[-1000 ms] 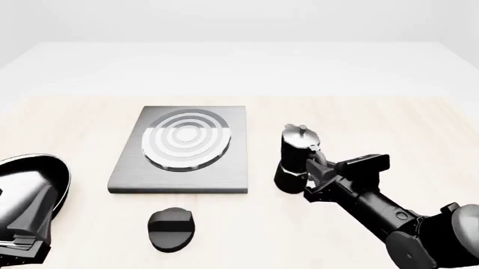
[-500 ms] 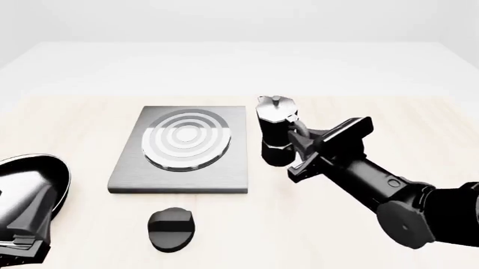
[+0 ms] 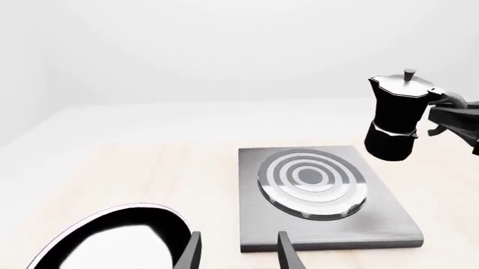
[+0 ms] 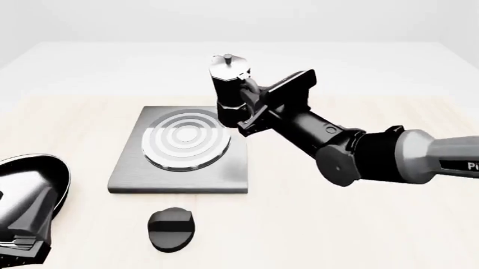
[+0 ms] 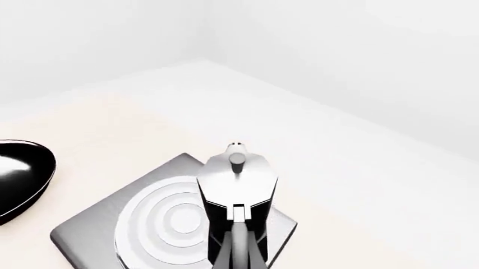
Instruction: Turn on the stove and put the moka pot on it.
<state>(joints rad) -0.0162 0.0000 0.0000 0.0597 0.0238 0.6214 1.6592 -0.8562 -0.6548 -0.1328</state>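
Right gripper [image 4: 250, 109] clamps the moka pot [image 4: 230, 89] by its handle, upper centre; centre it over the stove [image 4: 183, 148] burner, seemingly offset, then lower level.

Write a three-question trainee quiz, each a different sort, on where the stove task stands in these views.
1. True or false: the moka pot rests on the burner.
2. Which arm holds the pot? A) left B) right
3. Fill in: the black knob lies on the table, nearer the camera than the ____.

Key: 1 false, it is held in the air above the stove's far right part; 2 B; 3 stove.
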